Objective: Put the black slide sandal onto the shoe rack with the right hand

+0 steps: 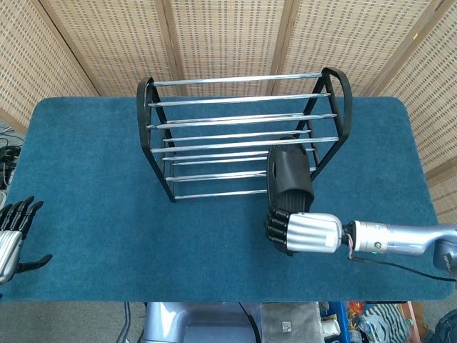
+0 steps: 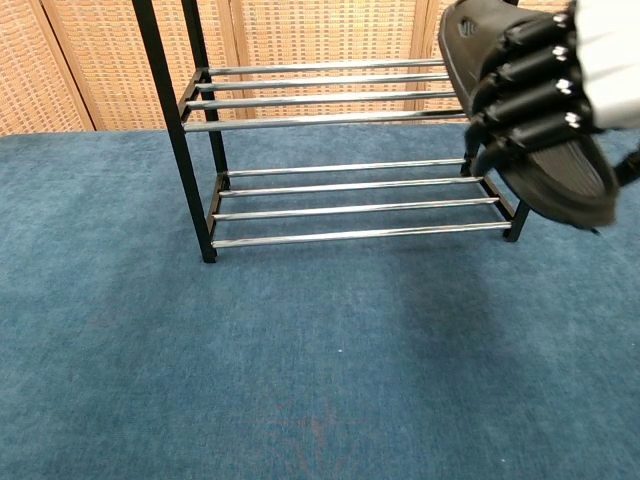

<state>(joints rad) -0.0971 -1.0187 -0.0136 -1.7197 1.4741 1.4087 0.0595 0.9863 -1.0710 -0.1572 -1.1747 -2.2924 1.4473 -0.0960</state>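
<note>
My right hand [image 1: 300,232] grips the heel end of the black slide sandal [image 1: 288,171] and holds it in the air, toe pointing toward the shoe rack [image 1: 243,136]. In the chest view the right hand [image 2: 540,85] wraps dark fingers [image 2: 515,100] over the sandal [image 2: 560,175], whose upper side faces the camera, in front of the rack's [image 2: 340,120] right end. The sandal overlaps the rack's front right in the head view; whether it touches the bars I cannot tell. My left hand [image 1: 11,239] hovers open at the table's left edge.
The rack has chrome bars on several tiers in a black frame and stands at the middle back of the blue carpeted table [image 1: 107,214]. Woven screens [image 1: 228,36] close off the back.
</note>
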